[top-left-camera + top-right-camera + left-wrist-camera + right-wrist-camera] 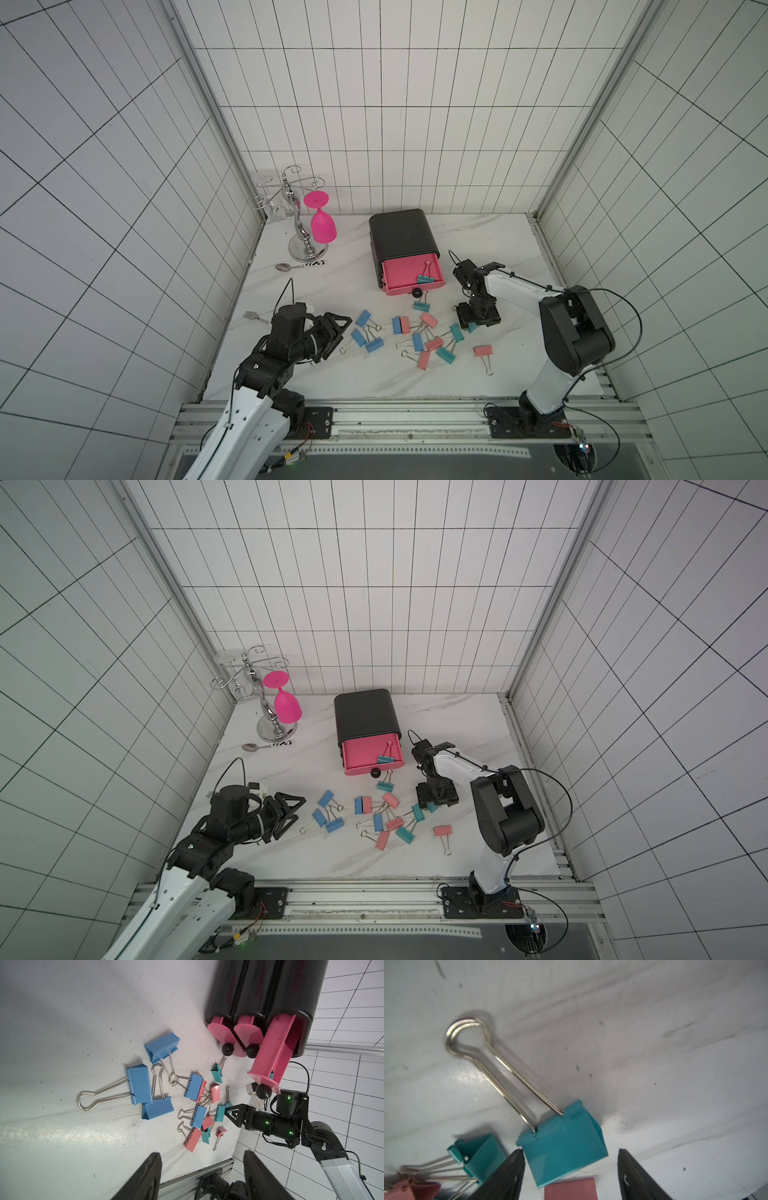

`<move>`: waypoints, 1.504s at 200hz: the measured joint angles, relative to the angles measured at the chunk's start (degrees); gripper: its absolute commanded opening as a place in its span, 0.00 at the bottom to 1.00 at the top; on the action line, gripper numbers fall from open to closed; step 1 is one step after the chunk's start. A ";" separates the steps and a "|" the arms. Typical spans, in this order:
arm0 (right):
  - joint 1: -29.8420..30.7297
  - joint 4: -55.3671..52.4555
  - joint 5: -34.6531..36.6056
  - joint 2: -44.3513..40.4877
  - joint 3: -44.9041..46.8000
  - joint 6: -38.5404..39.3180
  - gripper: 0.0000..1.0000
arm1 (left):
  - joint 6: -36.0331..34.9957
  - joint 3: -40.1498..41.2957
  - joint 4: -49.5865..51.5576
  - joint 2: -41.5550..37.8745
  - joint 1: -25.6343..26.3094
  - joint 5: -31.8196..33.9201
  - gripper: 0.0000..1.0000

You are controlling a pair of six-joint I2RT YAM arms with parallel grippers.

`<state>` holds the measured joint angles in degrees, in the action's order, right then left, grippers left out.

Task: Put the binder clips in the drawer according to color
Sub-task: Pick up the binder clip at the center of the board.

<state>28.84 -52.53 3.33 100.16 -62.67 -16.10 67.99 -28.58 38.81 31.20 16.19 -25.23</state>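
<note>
Right gripper (570, 1151) open astride a teal clip (562, 1145) at the pile's (417, 341) 3 o'clock; left gripper (201, 1153) open, empty.
Closing may also catch the pink clip (571, 1190) beside it; drawer (399, 272) open at 12 o'clock.

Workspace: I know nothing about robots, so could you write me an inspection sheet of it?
Surface: white marbled tabletop.
Job's things: teal, blue and salmon binder clips scattered on it; one teal clip in the open top drawer of the chest.
Clutter: glass rack holding pink goblet; spoon; fork.
Grippers: left gripper open, empty; right gripper open, astride second teal clip.
Cables: black cable loops on each arm.
Surroundings: white tiled walls; metal rail in front.
</note>
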 measured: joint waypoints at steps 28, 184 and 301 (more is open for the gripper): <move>-1.95 0.22 -0.02 1.38 -1.51 1.31 0.73 | -0.02 0.00 0.26 0.00 0.00 0.00 0.66; -3.76 2.01 -4.00 2.49 -2.73 1.70 0.49 | -0.28 -0.02 1.03 2.03 0.00 0.04 0.66; -3.65 -4.28 -4.59 -16.59 -7.02 -2.16 0.44 | -1.64 -10.43 0.04 10.23 0.02 0.00 0.66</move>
<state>25.19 -56.82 -1.26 83.57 -69.69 -18.26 66.35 -39.00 38.85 41.43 16.21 -25.23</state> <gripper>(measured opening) 0.535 0.660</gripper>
